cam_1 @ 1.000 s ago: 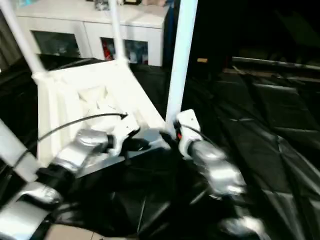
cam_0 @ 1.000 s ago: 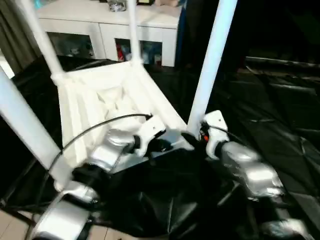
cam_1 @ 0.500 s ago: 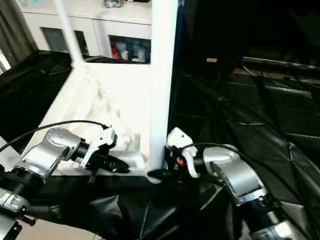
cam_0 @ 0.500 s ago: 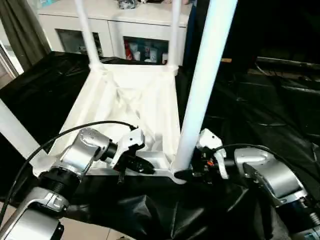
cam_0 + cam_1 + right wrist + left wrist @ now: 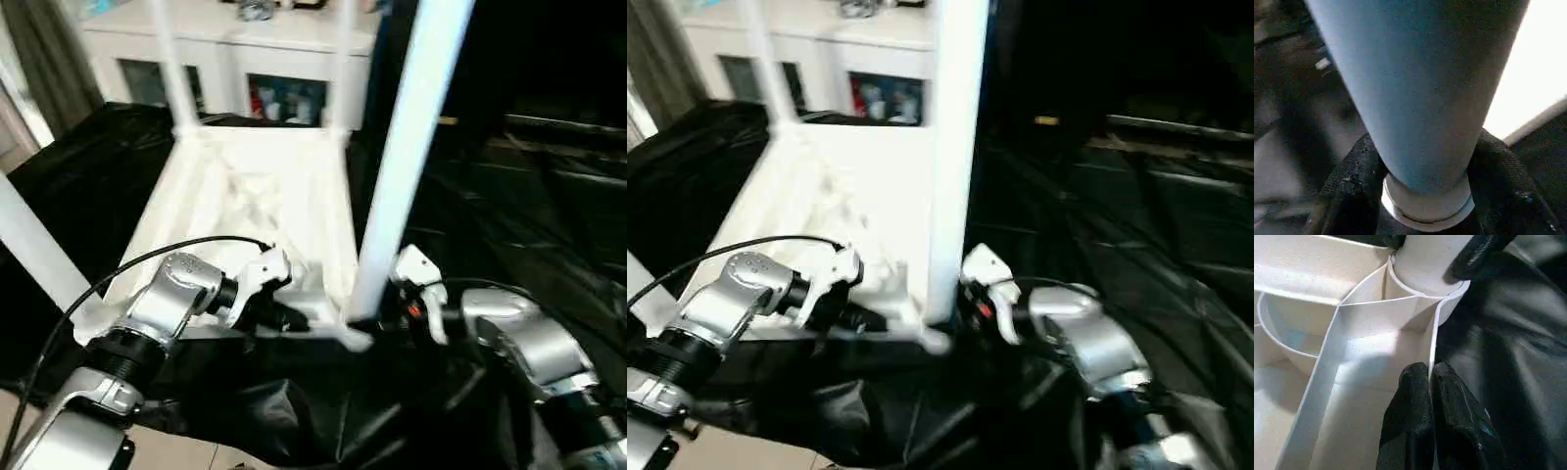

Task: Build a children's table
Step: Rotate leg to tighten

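Both grippers are at the near edge of the upturned table top [image 5: 265, 196] on black sheeting [image 5: 529, 206]. My left gripper [image 5: 1430, 382] pinches its thin rim. My right gripper [image 5: 1422, 196] clasps the near-right leg [image 5: 407, 147] at its socket. I read no writing.

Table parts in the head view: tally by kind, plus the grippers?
Table tops: 1, the ribbed top, underside up.
Legs: 4, all standing in corner sockets: near right leg, near left leg, far left leg, far right leg.
Grippers: 2, the left gripper pinching the top's rim, the right gripper around the near right leg's base.
Total: 7.
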`<state>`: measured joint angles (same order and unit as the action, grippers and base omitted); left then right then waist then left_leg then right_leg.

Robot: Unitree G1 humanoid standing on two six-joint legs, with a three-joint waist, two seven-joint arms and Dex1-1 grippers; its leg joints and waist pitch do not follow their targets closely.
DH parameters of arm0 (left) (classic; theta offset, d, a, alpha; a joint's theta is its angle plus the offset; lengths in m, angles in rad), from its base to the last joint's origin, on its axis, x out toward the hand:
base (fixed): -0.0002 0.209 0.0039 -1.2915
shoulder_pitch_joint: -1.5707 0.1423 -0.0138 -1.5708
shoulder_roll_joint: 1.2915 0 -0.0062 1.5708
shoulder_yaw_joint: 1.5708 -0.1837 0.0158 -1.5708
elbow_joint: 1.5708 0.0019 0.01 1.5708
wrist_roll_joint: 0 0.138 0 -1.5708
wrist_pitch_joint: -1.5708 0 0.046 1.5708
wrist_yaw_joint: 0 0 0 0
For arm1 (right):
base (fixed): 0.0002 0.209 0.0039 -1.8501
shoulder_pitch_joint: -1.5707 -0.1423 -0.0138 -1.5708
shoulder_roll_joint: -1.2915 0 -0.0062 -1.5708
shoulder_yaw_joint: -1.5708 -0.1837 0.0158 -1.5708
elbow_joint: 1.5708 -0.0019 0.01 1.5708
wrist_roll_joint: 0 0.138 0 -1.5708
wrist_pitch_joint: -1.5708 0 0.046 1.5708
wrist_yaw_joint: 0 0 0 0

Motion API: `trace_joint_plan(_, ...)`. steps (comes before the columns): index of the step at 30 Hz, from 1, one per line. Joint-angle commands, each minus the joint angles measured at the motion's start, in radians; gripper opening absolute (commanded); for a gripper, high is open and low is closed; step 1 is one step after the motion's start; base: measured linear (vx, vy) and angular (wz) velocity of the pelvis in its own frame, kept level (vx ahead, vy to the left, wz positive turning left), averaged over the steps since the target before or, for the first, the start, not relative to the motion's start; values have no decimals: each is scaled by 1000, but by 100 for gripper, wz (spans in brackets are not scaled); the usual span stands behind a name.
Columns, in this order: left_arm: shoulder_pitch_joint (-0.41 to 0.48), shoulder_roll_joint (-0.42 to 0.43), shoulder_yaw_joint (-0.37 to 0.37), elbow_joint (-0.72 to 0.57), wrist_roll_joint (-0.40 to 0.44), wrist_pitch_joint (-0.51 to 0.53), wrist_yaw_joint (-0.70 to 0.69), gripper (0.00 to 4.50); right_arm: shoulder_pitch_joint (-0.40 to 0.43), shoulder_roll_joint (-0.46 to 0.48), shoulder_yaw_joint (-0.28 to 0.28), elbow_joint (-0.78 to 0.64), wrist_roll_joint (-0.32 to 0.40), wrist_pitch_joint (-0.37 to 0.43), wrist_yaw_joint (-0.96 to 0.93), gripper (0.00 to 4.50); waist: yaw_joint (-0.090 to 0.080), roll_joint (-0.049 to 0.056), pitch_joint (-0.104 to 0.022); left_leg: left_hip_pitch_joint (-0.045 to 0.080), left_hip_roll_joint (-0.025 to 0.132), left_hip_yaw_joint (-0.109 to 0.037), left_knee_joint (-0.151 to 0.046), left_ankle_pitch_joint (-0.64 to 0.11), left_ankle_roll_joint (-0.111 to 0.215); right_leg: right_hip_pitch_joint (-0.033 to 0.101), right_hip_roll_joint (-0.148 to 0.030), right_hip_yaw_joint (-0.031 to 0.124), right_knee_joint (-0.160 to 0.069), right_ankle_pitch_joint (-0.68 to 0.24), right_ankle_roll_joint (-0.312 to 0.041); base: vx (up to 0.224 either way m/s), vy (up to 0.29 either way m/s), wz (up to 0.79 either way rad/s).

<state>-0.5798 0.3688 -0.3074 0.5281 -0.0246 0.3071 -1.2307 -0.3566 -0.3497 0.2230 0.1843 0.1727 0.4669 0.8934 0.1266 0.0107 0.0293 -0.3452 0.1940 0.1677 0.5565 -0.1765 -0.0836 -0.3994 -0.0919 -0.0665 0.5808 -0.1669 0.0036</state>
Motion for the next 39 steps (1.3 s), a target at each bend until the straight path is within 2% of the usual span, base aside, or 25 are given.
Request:
trace_joint_plan(1,-6,-42,28,27,0,14,119,0,-2,71,34,52,4,19,-77,205,-4,0,-37,-2,21,-11,-73,-360,-29,40,-55,31,-88,-498,-110,0,0,0)
trace_joint_plan(3,-13,-72,38,57,16,17,199,0,-8,131,-14,97,-8,25,-204,201,-16,5,-36,2,19,-14,-74,-384,-31,37,-54,27,-95,-546,-89,0,0,0)
trace_joint_plan(5,-22,-103,49,80,30,27,279,0,-17,184,-57,139,-26,28,-323,200,-24,2,-35,3,15,-17,-74,-405,-30,36,-53,22,-104,-598,-65,0,0,0)
trace_joint_plan(6,-28,-126,56,94,38,27,328,0,-28,221,-91,172,-34,32,-410,199,-30,12,-34,6,15,-18,-74,-411,-35,31,-53,22,-107,-604,-61,0,0,0)
trace_joint_plan(8,-34,-149,63,107,44,27,376,0,-38,257,-121,202,-40,32,-491,199,-41,10,-34,12,10,-18,-70,-439,-36,25,-49,17,-116,-624,-53,0,0,0)
trace_joint_plan(9,-40,-187,70,115,46,27,420,0,-49,301,-137,235,-61,16,-574,198,-46,14,-31,13,10,-20,-72,-456,-34,24,-47,15,-117,-628,-50,0,0,0)
trace_joint_plan(11,-40,-204,65,113,45,27,424,0,-50,318,-129,242,-75,3,-586,198,-48,19,-32,14,9,-22,-73,-473,-29,26,-46,11,-120,-628,-40,0,0,0)
trace_joint_plan(13,-40,-215,57,110,43,21,417,0,-51,324,-112,239,-81,-14,-565,198,-46,24,-34,9,11,-21,-77,-464,-17,30,-45,17,-115,-576,-49,0,0,0)
trace_joint_plan(15,-41,-214,50,107,42,17,401,0,-54,325,-116,231,-73,-18,-558,198,-45,19,-35,9,13,-19,-78,-453,-12,29,-44,22,-111,-541,-63,0,0,0)
trace_joint_plan(16,-41,-214,48,105,42,16,396,0,-55,325,-118,226,-69,-17,-555,198,-43,23,-36,7,14,-18,-79,-445,-12,31,-45,25,-106,-514,-76,0,0,0)
trace_joint_plan(17,-40,-204,38,97,42,8,368,0,-58,318,-110,223,-71,-30,-532,198,-43,5,-37,4,16,-15,-80,-432,-7,32,-45,26,-105,-493,-84,0,0,0)
trace_joint_plan(18,-38,-195,31,90,42,5,346,0,-58,312,-103,219,-70,-40,-509,198,-39,7,-37,3,15,-17,-80,-424,-4,35,-47,26,-99,-491,-87,0,0,0)
trace_joint_plan(19,-36,-184,24,83,42,2,325,0,-58,310,-99,218,-64,-49,-484,198,-38,15,-39,1,18,-16,-81,-410,-4,35,-50,30,-98,-475,-92,0,0,0)
trace_joint_plan(20,-36,-184,24,82,42,2,323,0,-58,310,-99,218,-64,-49,-483,253,-39,16,-39,-2,18,-16,-82,-398,-5,38,-49,31,-94,-455,-97,0,0,0)
trace_joint_plan(23,-7,-111,-5,37,27,-17,179,0,-43,238,-57,152,-40,-41,-324,272,-39,16,-44,-5,21,-13,-78,-346,-1,45,-47,34,-82,-347,-130,0,0,0)
trace_joint_plan(25,1,-79,-20,32,27,-33,122,0,-25,176,-26,101,-36,-40,-235,286,-34,15,-45,-2,21,-3,-68,-293,20,42,-45,39,-74,-253,-171,26,-12,4)
trace_joint_plan(26,1,-78,-20,32,27,-34,119,0,-24,172,-24,98,-35,-40,-230,309,-31,14,-47,-3,22,-1,-66,-265,27,47,-45,39,-68,-222,-186,51,-25,7)
trace_joint_plan(28,5,-41,-36,20,14,-41,32,0,5,75,10,24,-14,-36,-91,309,-25,12,-49,-3,24,1,-62,-221,37,51,-44,38,-61,-173,-200,0,0,0)
trace_joint_plan(32,8,-19,-41,10,0,-58,-28,0,24,11,27,-26,5,-27,10,309,-12,16,-50,-4,28,2,-59,-188,46,52,-45,36,-54,-138,-225,0,0,0)
trace_joint_plan(33,13,-1,-47,-13,-23,-55,-92,0,35,-40,41,-63,25,-18,94,309,-10,15,-47,-5,28,2,-60,-199,43,55,-44,35,-55,-153,-225,0,0,0)
trace_joint_plan(34,19,12,-54,-29,-37,-48,-128,0,39,-60,48,-80,36,-10,128,309,-3,18,-49,2,32,4,-58,-208,47,50,-45,37,-54,-159,-228,0,0,0)
trace_joint_plan(35,22,17,-58,-38,-42,-40,-144,0,39,-67,50,-83,37,-8,137,309,-3,18,-47,2,33,5,-58,-216,49,49,-44,37,-55,-163,-232,0,0,0)
trace_joint_plan(36,27,29,-66,-54,-50,-28,-176,0,40,-81,56,-92,38,-3,153,309,-1,25,-48,-1,35,3,-59,-224,45,50,-46,37,-54,-167,-237,0,0,0)
trace_joint_plan(37,27,29,-66,-54,-50,-28,-176,0,40,-81,56,-92,38,-3,153,309,-1,23,-47,-1,34,3,-60,-232,40,48,-45,36,-54,-176,-238,0,0,0)
trace_joint_plan(39,31,41,-80,-69,-53,-8,-209,0,42,-98,60,-100,44,-7,175,309,3,32,-47,4,35,3,-59,-253,26,45,-47,38,-55,-186,-243,0,0,0)
